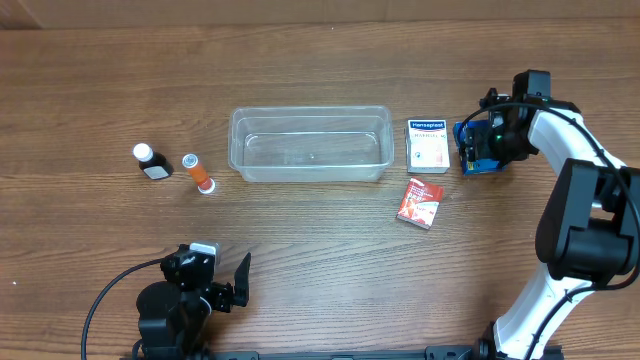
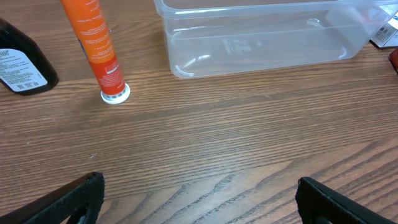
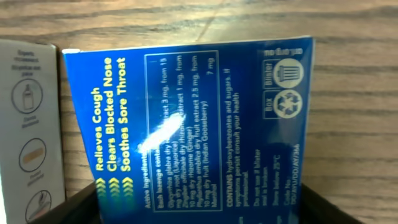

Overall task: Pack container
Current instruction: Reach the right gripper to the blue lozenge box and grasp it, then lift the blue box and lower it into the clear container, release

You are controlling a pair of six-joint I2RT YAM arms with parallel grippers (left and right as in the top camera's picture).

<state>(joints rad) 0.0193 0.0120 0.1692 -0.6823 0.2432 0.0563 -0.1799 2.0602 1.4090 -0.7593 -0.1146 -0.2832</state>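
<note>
overhead: we look straight down on the whole table [image 1: 320,60] | left wrist: we look low and forward at the container [image 2: 261,50], shared with overhead | right wrist: we sit close above a blue box [image 3: 186,124]

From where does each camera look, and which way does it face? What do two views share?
Overhead: above the table, looking straight down; container, left arm and right arm show.
Left wrist: low, facing the container and orange tube; left gripper at bottom corners.
Right wrist: close on the blue box; right gripper at bottom edge.
Overhead and left wrist share the container.
</note>
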